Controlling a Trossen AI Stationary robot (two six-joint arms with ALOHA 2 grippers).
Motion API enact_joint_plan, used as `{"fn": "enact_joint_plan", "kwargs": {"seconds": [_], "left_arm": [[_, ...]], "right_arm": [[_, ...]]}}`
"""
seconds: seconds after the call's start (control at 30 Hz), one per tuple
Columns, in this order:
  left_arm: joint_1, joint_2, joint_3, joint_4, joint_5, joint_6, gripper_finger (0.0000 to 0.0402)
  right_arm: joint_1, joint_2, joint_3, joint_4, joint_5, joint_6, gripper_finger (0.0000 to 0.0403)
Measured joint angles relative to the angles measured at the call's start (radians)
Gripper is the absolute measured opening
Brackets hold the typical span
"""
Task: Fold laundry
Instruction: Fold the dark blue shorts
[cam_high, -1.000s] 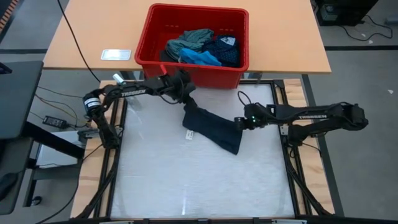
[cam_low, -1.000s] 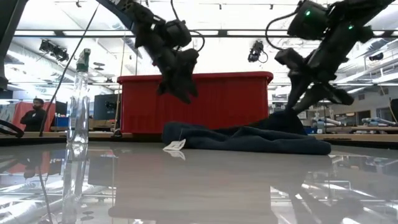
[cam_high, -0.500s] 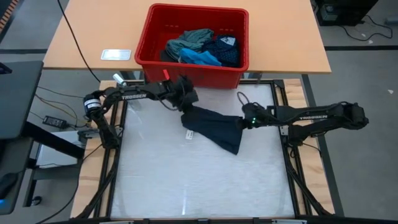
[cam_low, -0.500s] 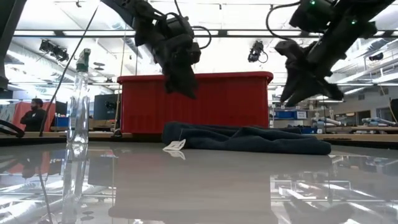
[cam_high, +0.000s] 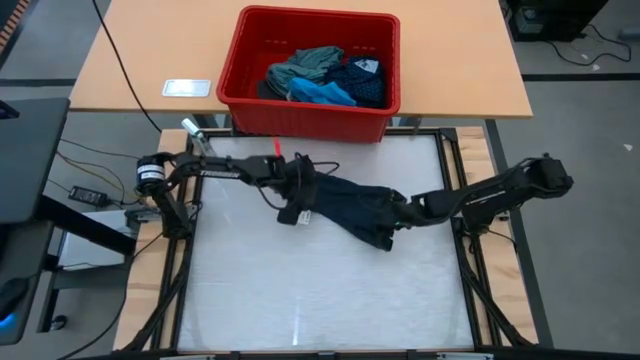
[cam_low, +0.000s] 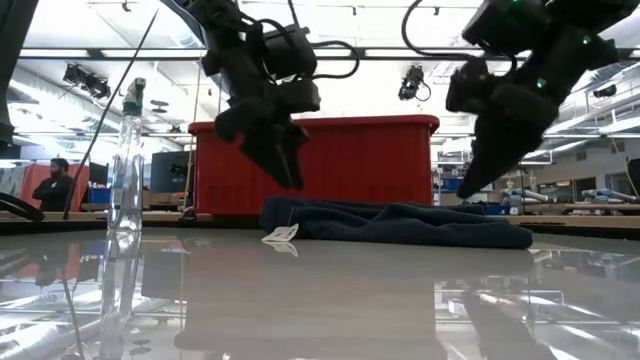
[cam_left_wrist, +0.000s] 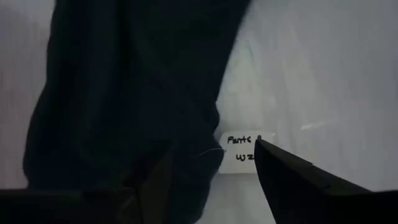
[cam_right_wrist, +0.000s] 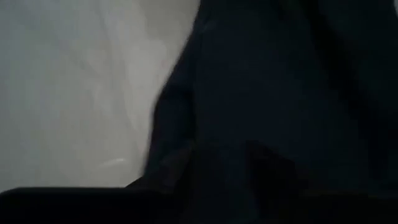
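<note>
Navy garment (cam_high: 345, 207) is lying crumpled mid-counter (cam_high: 300, 290), white tag (cam_left_wrist: 242, 155) showing. Left gripper (cam_high: 298, 196) is hovering at its tag end, jaws parted. Right gripper (cam_high: 403, 215) is over the opposite end; jaws: part open. Risk: pinching several layers, bunching the fold.

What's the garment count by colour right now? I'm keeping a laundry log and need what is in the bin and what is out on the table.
Dark navy garment on the table: 1
Grey-green garment in the red bin: 1
Bright blue garment in the bin: 1
Navy dotted garment in the bin: 1
Total: 4
</note>
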Motion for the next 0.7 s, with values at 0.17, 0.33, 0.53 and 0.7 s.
{"fn": "enact_joint_plan", "kwargs": {"seconds": [0.17,0.33,0.53,0.7], "left_arm": [[-0.007,0.026,0.0,0.025,-0.047,0.042,0.0226],[-0.006,0.075,0.0,0.04,-0.107,0.034,0.0169],[-0.006,0.076,0.0,0.049,-0.107,0.007,0.007],[-0.006,0.076,0.0,0.056,-0.107,-0.004,0.0007]], "right_arm": [[0.002,0.054,0.0,0.004,0.051,-0.043,0.0179],[0.004,0.111,0.0,0.054,0.015,-0.054,0.0165],[0.033,0.113,0.0,0.066,0.013,-0.006,0.0132],[0.026,0.13,0.0,0.048,0.016,-0.004,0.0072]]}}
